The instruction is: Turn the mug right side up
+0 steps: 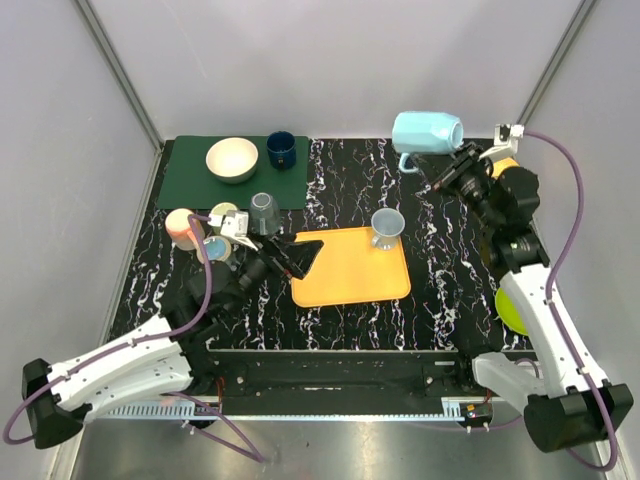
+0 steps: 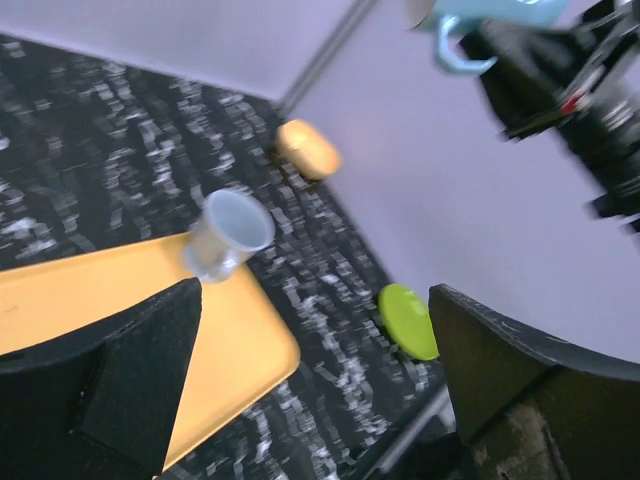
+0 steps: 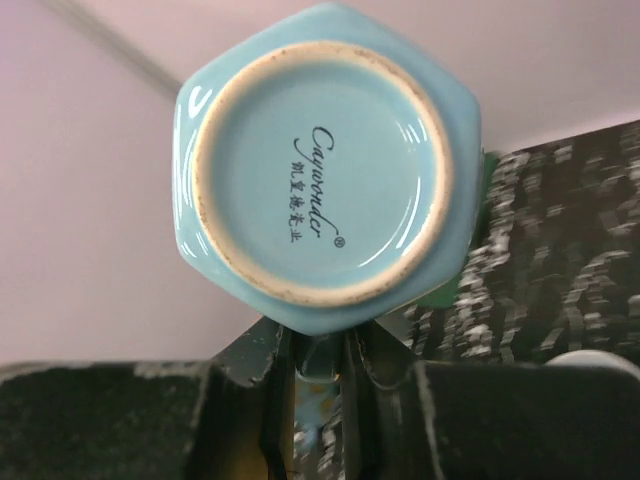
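The light blue hexagonal mug (image 1: 428,131) hangs in the air at the back right, lying on its side with its handle pointing down. My right gripper (image 1: 447,172) is shut on the handle. In the right wrist view the mug's base (image 3: 322,170) faces the camera and the fingers (image 3: 262,400) clamp the handle below it. The mug's handle also shows in the left wrist view (image 2: 455,50). My left gripper (image 1: 300,255) is open and empty over the left edge of the orange tray (image 1: 350,270).
A small grey cup (image 1: 387,227) stands on the tray. A green mat (image 1: 190,175) at back left holds a cream bowl (image 1: 232,159) and a dark blue cup (image 1: 281,149). Several cups (image 1: 184,227) cluster left. A lime disc (image 1: 510,310) lies right.
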`<state>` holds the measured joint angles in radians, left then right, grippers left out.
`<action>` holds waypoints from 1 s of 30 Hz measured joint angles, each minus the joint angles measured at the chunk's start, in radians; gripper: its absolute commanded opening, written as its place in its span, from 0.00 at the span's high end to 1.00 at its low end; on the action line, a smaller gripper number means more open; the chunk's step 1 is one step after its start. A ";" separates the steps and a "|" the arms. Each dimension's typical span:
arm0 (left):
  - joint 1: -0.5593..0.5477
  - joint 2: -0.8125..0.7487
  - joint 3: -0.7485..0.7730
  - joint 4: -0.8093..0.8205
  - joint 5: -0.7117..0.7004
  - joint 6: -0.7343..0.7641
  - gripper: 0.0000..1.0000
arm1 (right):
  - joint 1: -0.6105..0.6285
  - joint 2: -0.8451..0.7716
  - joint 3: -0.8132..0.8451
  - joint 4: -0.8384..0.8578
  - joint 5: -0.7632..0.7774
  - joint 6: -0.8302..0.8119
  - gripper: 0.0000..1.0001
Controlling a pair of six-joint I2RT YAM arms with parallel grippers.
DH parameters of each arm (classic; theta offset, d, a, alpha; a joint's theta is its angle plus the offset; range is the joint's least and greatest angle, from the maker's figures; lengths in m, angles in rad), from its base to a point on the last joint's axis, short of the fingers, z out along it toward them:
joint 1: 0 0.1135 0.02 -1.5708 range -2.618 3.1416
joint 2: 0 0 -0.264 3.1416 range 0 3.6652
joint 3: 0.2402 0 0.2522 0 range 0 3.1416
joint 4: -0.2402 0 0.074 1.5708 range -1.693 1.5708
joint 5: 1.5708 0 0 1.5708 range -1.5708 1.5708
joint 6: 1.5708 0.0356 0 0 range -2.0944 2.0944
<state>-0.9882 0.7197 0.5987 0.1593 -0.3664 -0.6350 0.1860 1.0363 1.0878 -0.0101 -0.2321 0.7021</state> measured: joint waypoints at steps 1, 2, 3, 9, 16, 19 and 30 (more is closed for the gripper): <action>0.014 0.002 -0.016 0.055 0.040 -0.012 0.01 | 0.000 -0.025 -0.044 0.067 -0.058 0.045 1.00; 0.032 0.006 -0.031 0.116 0.093 -0.033 0.01 | 0.001 -0.040 -0.077 0.113 -0.105 0.087 1.00; 0.050 0.016 -0.039 0.167 0.135 -0.053 0.01 | 0.002 -0.058 -0.125 0.184 -0.158 0.143 1.00; 0.154 0.207 -0.073 0.592 0.406 -0.246 0.01 | 0.002 -0.121 -0.337 0.431 -0.355 0.420 1.00; 0.163 0.544 -0.026 0.946 0.624 -0.452 0.01 | 0.009 -0.194 -0.416 0.485 -0.440 0.527 1.00; 0.163 0.661 0.028 1.018 0.679 -0.519 0.01 | 0.024 -0.212 -0.416 0.496 -0.451 0.529 1.00; 0.165 0.774 0.216 1.072 0.795 -0.604 0.23 | 0.051 -0.222 -0.415 0.448 -0.489 0.493 1.00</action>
<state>-0.8230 1.4940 0.8150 1.2316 0.4290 -1.2388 0.2375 0.8139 0.6731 0.4381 -0.7212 1.1950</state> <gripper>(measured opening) 0.939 0.220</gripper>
